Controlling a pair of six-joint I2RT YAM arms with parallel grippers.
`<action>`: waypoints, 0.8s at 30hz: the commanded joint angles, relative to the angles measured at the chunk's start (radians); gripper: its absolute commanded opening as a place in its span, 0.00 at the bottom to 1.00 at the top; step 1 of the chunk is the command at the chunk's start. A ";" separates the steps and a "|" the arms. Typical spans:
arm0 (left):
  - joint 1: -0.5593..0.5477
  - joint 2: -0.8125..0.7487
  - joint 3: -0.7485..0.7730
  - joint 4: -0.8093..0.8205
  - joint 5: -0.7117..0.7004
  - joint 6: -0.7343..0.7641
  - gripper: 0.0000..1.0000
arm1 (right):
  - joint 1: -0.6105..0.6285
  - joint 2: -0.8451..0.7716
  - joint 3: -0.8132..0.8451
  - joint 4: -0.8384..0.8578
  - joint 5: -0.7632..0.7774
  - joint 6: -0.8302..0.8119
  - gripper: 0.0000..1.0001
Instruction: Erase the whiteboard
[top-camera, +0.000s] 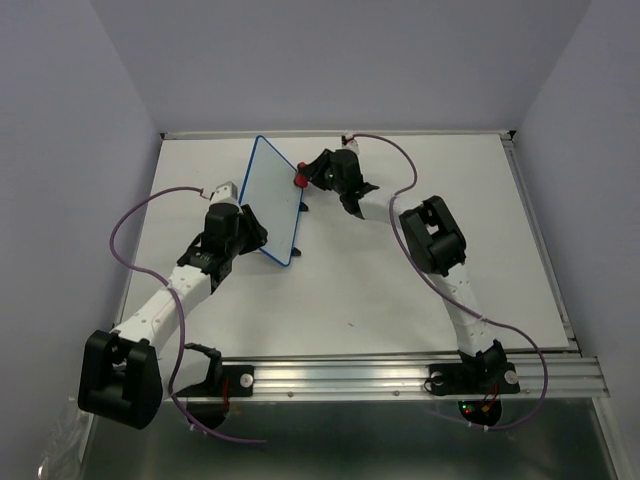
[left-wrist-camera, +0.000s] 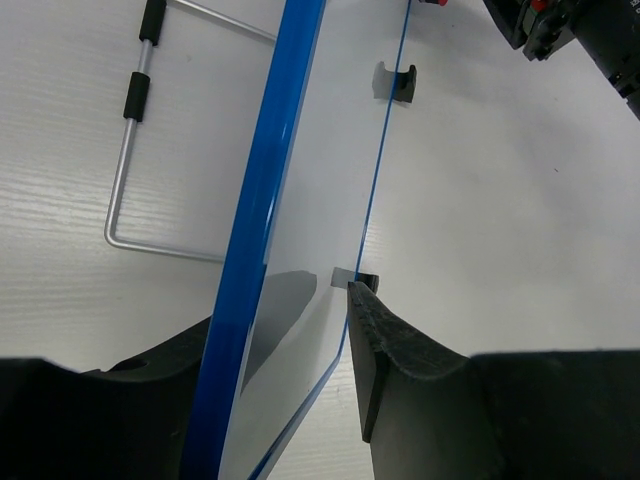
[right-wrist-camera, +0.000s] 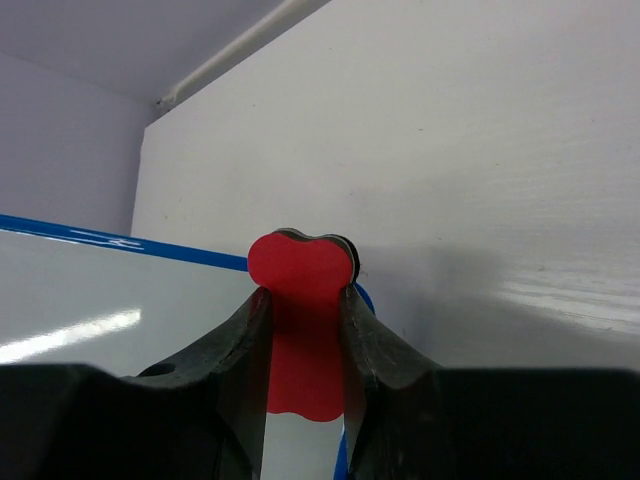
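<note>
The desk (top-camera: 400, 290) is a flat white slab with a faint wood-like grain, boxed in by plain pale lilac walls (top-camera: 60, 150) on three sides. A ribbed aluminium rail (top-camera: 350, 378) runs along its near edge, where my two bases are bolted.

The whiteboard (top-camera: 275, 200) stands on edge on the far left-centre of the desk, tilted, its glossy white face turned toward my right arm. It is a thin rectangle with a smooth blue rim (left-wrist-camera: 260, 220) and rounded corners. Small black feet (left-wrist-camera: 395, 82) poke out at its lower edge, and a bent wire stand (left-wrist-camera: 120, 200) with black sleeves lies on the desk behind it.

My left end effector (left-wrist-camera: 285, 310) pinches the whiteboard near its upper near corner, one matte black finger (left-wrist-camera: 400, 380) on the front face, the other behind.

My right end effector (right-wrist-camera: 303, 295) is clamped on an eraser (right-wrist-camera: 300, 270), a flat red piece with a lobed top and a black backing. The eraser touches the whiteboard at its far lower corner.
</note>
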 joint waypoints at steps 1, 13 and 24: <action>-0.004 0.004 0.044 0.008 0.012 0.021 0.47 | 0.005 -0.015 0.044 0.025 -0.077 0.015 0.12; -0.004 0.030 0.053 0.008 0.018 0.027 0.48 | 0.005 0.051 0.127 0.008 -0.097 0.015 0.13; -0.004 0.024 0.061 0.010 0.018 0.026 0.48 | 0.050 -0.047 -0.066 0.097 -0.174 0.040 0.11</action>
